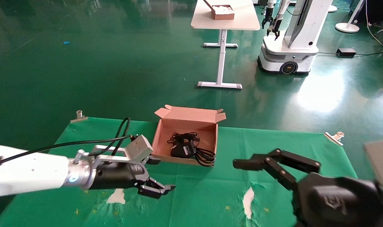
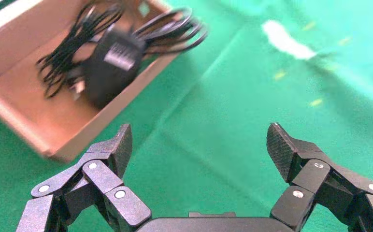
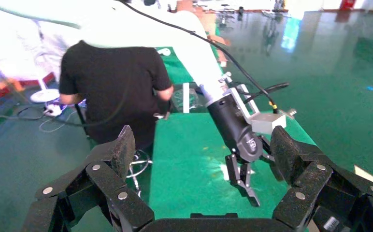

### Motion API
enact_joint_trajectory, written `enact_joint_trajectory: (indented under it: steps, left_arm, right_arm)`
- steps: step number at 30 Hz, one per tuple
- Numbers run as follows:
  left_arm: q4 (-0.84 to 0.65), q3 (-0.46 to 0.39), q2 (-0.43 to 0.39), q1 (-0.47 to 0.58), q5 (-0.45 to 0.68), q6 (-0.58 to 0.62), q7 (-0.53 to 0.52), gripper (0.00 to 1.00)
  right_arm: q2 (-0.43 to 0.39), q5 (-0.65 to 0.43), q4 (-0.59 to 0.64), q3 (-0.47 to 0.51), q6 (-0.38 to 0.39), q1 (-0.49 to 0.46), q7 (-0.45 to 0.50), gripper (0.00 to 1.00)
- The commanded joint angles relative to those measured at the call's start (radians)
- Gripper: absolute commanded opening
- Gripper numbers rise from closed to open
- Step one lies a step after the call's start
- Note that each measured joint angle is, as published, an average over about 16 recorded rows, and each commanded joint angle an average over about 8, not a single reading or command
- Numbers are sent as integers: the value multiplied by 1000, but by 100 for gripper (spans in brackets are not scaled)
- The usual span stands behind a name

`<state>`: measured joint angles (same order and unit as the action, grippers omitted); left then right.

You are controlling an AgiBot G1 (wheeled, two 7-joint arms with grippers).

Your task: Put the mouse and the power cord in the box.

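The brown cardboard box (image 1: 166, 138) stands open on the green cloth, flap raised at the back. Inside lies the mouse (image 1: 182, 149), a dark oval body with a pale label (image 2: 113, 65), its thin cable bunched behind it (image 2: 61, 60). The power cord (image 1: 206, 156) lies beside the mouse, its thick black loops (image 2: 175, 29) reaching over the front wall. My left gripper (image 2: 199, 140) hangs open and empty over the cloth, just in front of the box's left corner (image 1: 162, 175). My right gripper (image 3: 201, 145) is open and empty, raised at the right, one finger (image 1: 251, 164) pointing toward the box.
Pale worn patches (image 1: 248, 198) mark the cloth. Metal clips (image 1: 79, 116) hold its back corners. A person in black (image 3: 109, 87) sits beyond the table's left end. On the floor behind stand a white table with a small brown box (image 1: 223, 12) and another robot (image 1: 292, 37).
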<state>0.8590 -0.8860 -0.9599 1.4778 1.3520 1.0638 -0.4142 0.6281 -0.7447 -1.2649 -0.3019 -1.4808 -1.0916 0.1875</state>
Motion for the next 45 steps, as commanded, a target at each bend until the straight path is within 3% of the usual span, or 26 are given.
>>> enact_joint_trajectory:
  steps: [1, 29, 34, 45]
  left_arm:
    - [30, 42, 24, -28, -43, 30, 16, 100]
    - [424, 605, 347, -402, -620, 431, 224, 100]
    - [451, 646, 369, -428, -663, 459, 236, 100]
    - [436, 623, 357, -414, -639, 443, 230, 100]
  right_arm:
    - [-17, 14, -19, 22, -15, 17, 0, 100]
    - [-18, 16, -19, 21, -15, 17, -1, 100]
    - [-19, 17, -20, 22, -16, 18, -1, 100]
    - [-19, 17, -19, 21, -15, 17, -1, 100]
